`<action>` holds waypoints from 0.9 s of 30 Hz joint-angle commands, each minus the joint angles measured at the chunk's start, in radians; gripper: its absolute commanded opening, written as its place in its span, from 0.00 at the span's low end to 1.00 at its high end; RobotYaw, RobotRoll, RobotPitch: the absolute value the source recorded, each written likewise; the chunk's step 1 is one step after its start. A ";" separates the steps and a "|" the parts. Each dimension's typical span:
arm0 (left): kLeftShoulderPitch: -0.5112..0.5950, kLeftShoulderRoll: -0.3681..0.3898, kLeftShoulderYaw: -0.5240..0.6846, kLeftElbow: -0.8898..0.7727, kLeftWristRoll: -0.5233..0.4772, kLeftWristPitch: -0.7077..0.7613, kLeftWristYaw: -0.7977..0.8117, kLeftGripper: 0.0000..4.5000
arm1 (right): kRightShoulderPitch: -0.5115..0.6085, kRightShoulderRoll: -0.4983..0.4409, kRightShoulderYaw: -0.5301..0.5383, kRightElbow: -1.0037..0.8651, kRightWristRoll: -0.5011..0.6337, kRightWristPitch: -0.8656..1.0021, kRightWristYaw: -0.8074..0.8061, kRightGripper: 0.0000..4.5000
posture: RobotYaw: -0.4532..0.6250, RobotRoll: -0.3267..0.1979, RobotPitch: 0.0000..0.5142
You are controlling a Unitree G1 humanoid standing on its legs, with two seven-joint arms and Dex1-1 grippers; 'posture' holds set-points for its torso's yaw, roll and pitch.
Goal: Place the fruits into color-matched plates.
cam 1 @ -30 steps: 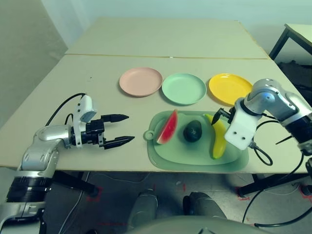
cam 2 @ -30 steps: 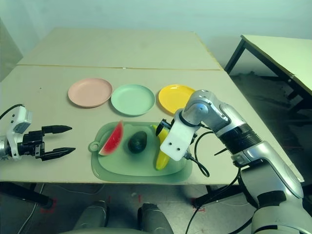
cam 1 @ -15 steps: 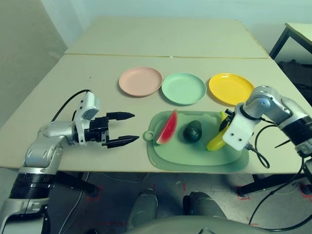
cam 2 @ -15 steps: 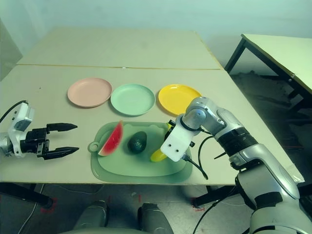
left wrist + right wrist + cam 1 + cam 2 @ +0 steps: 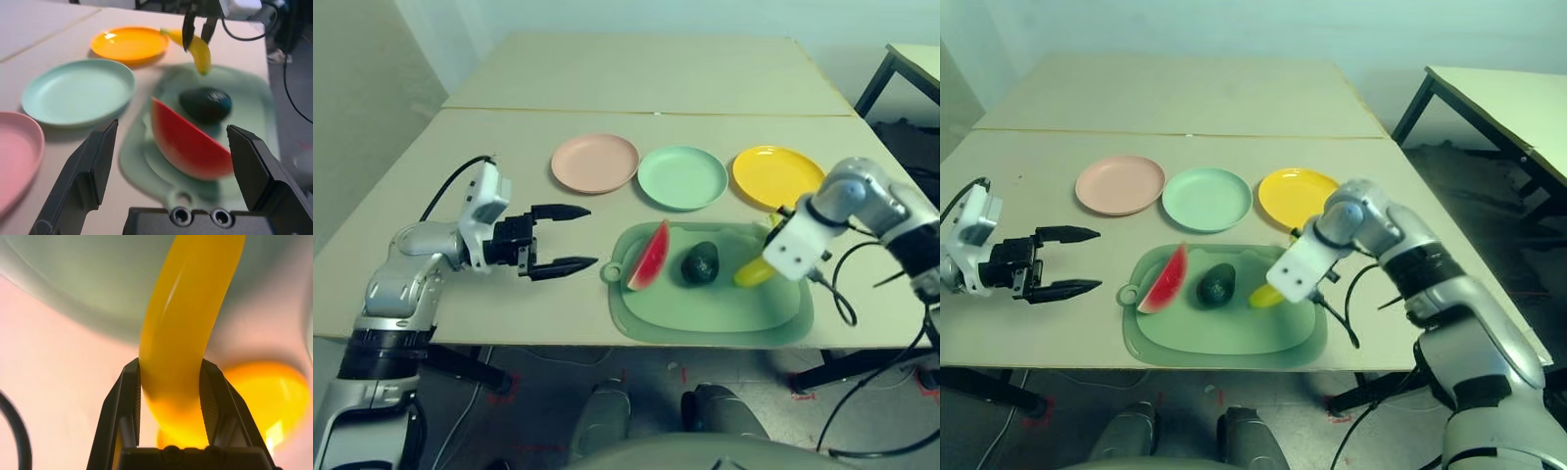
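I saw the green mat (image 5: 710, 313) lying just in front of the pink plate (image 5: 595, 163), mint plate (image 5: 682, 177) and yellow plate (image 5: 775, 177). On the mat sat the watermelon wedge (image 5: 649, 257) and avocado (image 5: 701, 262). My right gripper (image 5: 168, 396) had clamped the banana (image 5: 750, 272) above the mat's right side. My left gripper (image 5: 570, 238) hung spread wide and empty, left of the mat.

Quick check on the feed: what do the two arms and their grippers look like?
Both arms are silver metal with dark joint bands. The left gripper has two black pointed fingers on a black base, with a white module and black cable behind. The right gripper has ridged black fingers, a white block housing and looping black cables.
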 commanded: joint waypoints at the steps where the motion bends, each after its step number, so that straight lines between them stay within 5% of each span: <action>1: 0.005 -0.010 -0.011 -0.009 0.008 0.015 0.021 1.00 | -0.076 0.027 0.031 0.181 -0.100 -0.050 -0.098 0.37 | 0.45 0.62 0.13; 10: 0.030 -0.008 -0.012 0.008 0.032 0.003 0.045 1.00 | -0.194 0.136 0.136 0.461 -0.364 0.022 -0.568 0.37 | 0.48 0.62 0.14; 21: 0.052 -0.007 -0.010 0.033 0.064 -0.050 0.030 1.00 | -0.172 0.217 0.152 0.562 -0.422 0.142 -0.811 0.37 | 0.50 0.62 0.15; 22: 0.053 -0.008 -0.010 0.032 0.064 -0.049 0.030 1.00 | -0.171 0.217 0.157 0.564 -0.429 0.142 -0.816 0.53 | 0.50 0.62 0.15; 27: 0.062 -0.010 -0.016 0.021 0.070 -0.053 0.033 1.00 | -0.169 0.204 0.162 0.570 -0.439 0.140 -0.821 0.91 | 0.49 0.62 0.15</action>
